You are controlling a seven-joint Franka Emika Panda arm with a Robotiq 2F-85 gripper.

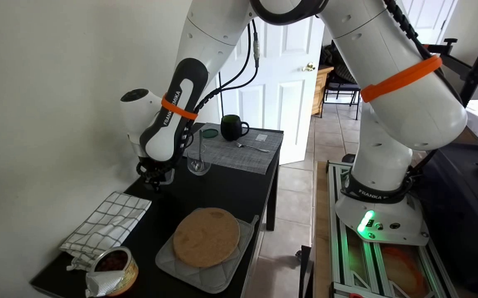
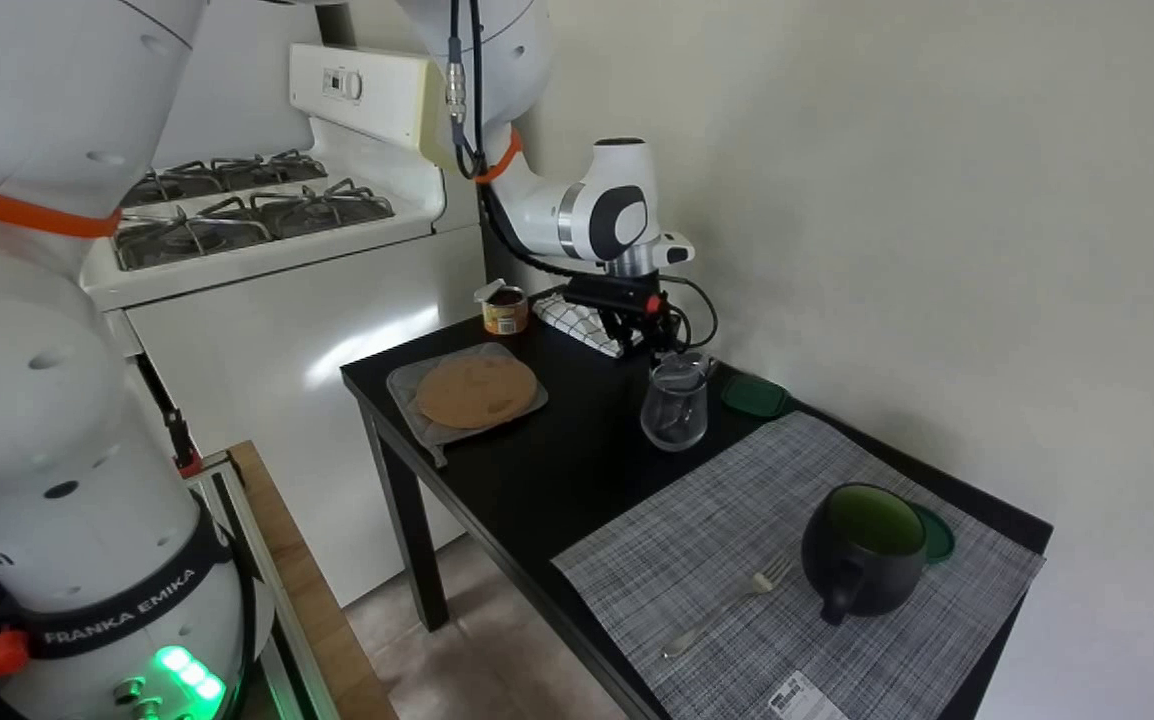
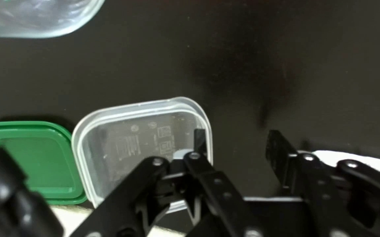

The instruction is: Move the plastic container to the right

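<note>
Currently, plastic container: resting on the black counter, low, clear and round-cornered, with faint moulded marks on its base.
Hand: released, its fingers spread apart; in the wrist view one overlaps the container's interior beside the right rim, and the other stands past that rim over the counter. Whether either touches the plastic, I cannot tell.
Green lid: squarish, just beside the container, on its left in the wrist view.
Glass: clear, upright, near the container but apart from it, a utensil handle rising out of the top.
Checked cloth: white with dark lines, lying on the counter next to the wall.
Can: opened, its foil top peeled back, dark red contents showing, just beside the cloth.
Cork disc: lying flat on a grey quilted pot holder.
Placemat: grey weave, at the counter's far end from the can.
Mug: upright on the placemat, black outside, green inside.
Round green disc: on the placemat, near the mug.
Fork: on the placemat, tines toward the mug.
Printed label: small, white, also on the placemat.
Stove: white, with black grates, beyond the can's end of the counter.
</note>
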